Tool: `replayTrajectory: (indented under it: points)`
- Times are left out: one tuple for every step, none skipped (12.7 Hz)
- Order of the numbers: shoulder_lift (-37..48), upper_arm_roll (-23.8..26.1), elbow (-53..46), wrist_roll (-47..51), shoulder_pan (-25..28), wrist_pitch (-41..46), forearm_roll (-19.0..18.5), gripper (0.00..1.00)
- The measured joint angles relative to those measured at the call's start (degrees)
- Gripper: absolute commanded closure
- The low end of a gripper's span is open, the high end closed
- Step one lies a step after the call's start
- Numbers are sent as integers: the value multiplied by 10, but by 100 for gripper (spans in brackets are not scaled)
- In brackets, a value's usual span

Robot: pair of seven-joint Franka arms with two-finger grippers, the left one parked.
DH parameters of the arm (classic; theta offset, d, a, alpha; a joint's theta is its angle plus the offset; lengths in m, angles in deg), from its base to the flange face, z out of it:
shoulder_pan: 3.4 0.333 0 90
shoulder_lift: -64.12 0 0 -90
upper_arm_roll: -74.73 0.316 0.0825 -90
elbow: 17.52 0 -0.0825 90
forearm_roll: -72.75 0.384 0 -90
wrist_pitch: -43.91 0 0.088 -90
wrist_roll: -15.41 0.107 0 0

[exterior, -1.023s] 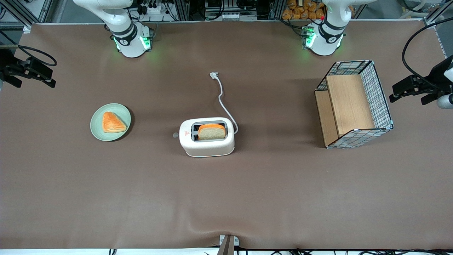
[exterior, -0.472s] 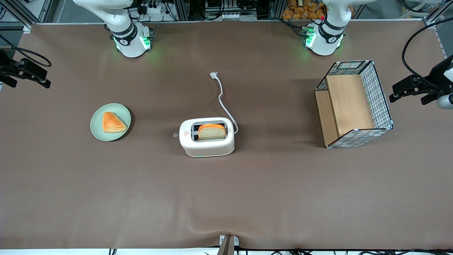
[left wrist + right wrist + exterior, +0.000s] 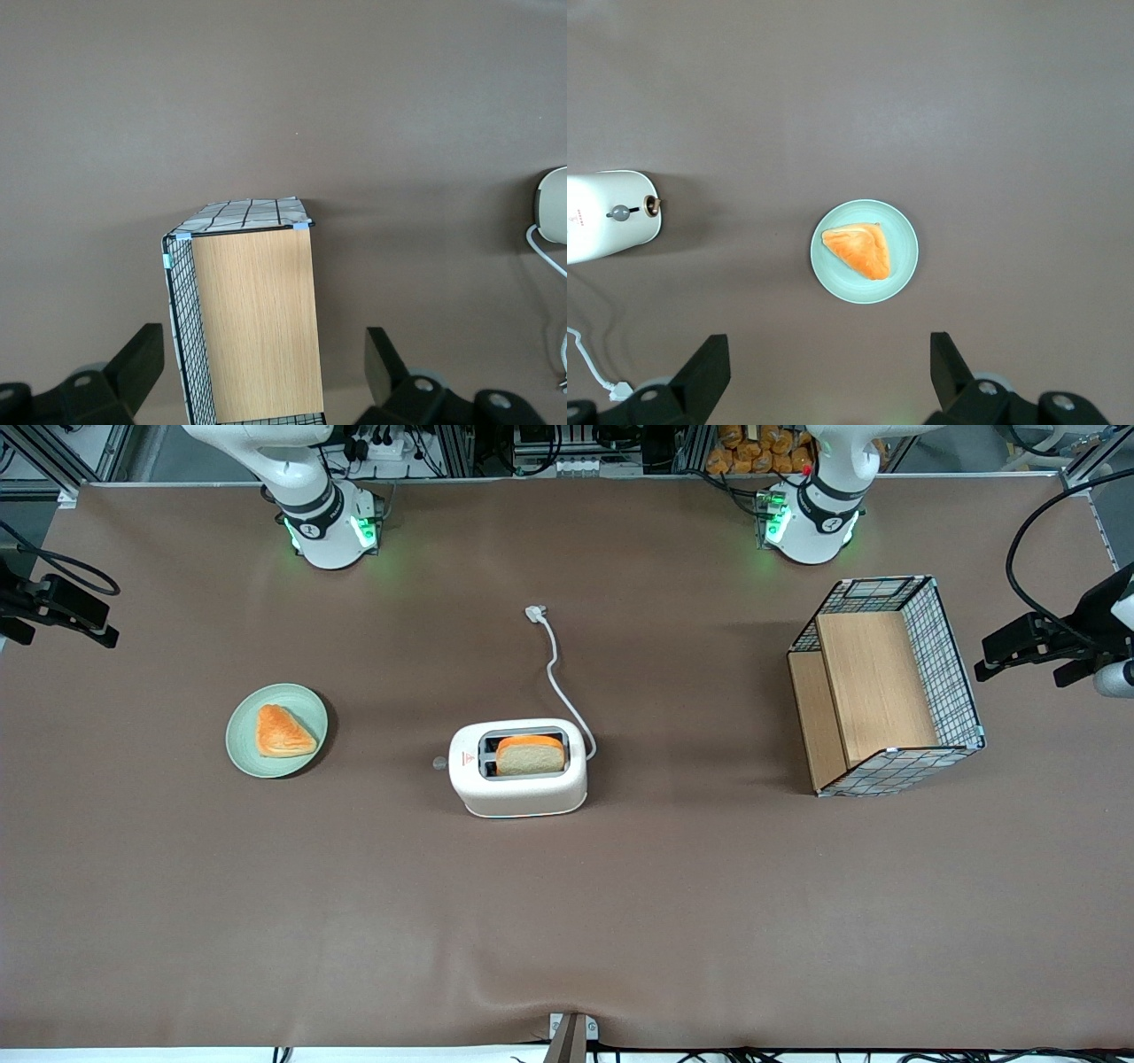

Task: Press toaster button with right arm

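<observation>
Near the middle of the brown table (image 3: 266, 921) stands the toaster (image 3: 518, 768), a slice of bread (image 3: 530, 755) upright in one slot and its white cord (image 3: 558, 677) trailing away from the front camera. From the toaster's narrow end, the one facing the working arm's end of the table, projects the button (image 3: 438, 762), untouched. A green plate (image 3: 276, 730) bearing a triangular pastry (image 3: 283, 731) lies farther toward that end, apart from the toaster. High above the table edge at the working arm's end hangs the gripper (image 3: 824, 376); its two fingers (image 3: 704, 367) are spread wide with nothing between them. A wire basket (image 3: 886, 686) with wooden panels sits toward the parked arm's end.
</observation>
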Motion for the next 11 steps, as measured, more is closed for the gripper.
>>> replayTrajectory:
  points:
    - [0,0,0,0,0,0,0,0]
    - [-1,0,0,0,0,0,0,0]
    - [-1,0,0,0,0,0,0,0]
    - [-1,0,0,0,0,-1,0,0]
    - [-1,1,-1,0,0,-1,0,0]
    - [-1,2,-4,0,0,-3,0,0]
    - [-1,3,-8,0,0,-3,0,0]
    - [-1,2,-12,0,0,-3,0,0]
    - [-1,2,-14,0,0,-2,0,0]
    - [-1,3,-14,0,0,-2,0,0]
    - [-1,3,-14,0,0,0,0,0]
